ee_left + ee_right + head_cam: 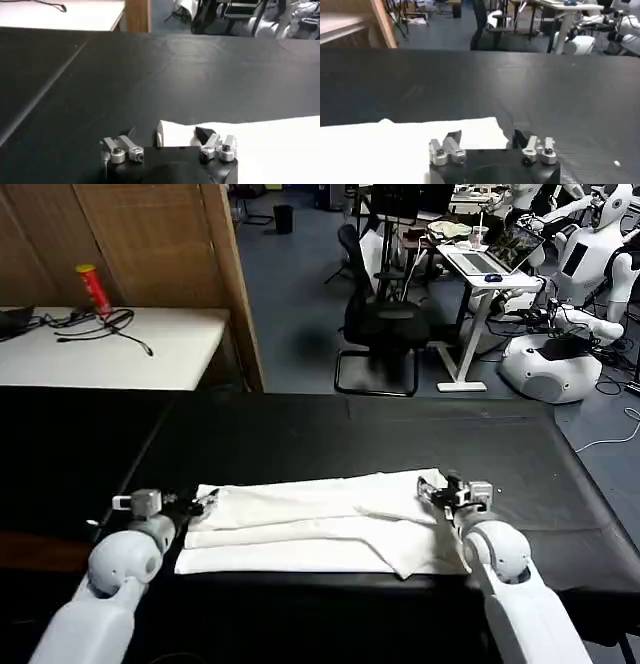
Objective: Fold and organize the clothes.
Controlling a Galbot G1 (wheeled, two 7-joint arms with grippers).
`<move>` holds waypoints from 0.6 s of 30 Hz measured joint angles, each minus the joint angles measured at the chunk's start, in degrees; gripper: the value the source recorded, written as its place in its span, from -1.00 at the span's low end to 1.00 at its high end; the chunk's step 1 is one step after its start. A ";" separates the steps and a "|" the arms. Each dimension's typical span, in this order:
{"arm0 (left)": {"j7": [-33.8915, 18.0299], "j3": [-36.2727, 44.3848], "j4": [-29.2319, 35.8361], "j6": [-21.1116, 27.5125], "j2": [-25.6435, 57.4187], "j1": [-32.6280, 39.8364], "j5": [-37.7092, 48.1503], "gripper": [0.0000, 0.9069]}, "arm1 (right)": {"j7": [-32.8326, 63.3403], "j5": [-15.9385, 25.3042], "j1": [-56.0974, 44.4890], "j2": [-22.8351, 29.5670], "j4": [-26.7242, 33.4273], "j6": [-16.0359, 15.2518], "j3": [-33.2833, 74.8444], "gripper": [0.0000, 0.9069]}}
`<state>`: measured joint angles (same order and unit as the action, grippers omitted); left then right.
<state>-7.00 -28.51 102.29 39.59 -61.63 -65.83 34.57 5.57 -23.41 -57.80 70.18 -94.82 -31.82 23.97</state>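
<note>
The clothes are one white T-shirt (310, 529), folded into a long band across the near part of the black table (330, 434), plain side up. My left gripper (208, 502) is at the band's left end, low over the table. In the left wrist view the left gripper (167, 134) is open, and the T-shirt (260, 145) has its corner lying between the jaws. My right gripper (432, 489) is at the band's right end. In the right wrist view the right gripper (486, 136) is open too, straddling a corner of the T-shirt (395, 145).
A white side table (150, 354) at the back left carries a red can (92, 289) and cables. A wooden partition (150, 244) stands behind it. An office chair (385, 324), a desk with a laptop (490, 259) and white robots (550, 364) stand beyond the table.
</note>
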 joint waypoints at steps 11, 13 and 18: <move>2.33 2.43 -2.50 -3.02 -0.50 2.51 -4.60 -1.00 | 4.73 8.17 -2.89 4.31 -2.13 1.18 2.35 -1.00; 2.43 3.32 -3.16 -3.45 -0.56 3.56 -4.72 -1.00 | 5.51 10.34 -3.86 5.20 -3.31 0.84 3.47 -1.00; 2.76 6.18 -5.26 -3.90 -0.61 7.27 -4.80 -1.00 | 5.15 12.72 -5.94 6.73 -5.71 0.65 5.48 -1.00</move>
<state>-4.24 -22.33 97.03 35.68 -62.25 -58.56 29.77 10.72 -10.69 -63.74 76.91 -100.53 -31.17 29.46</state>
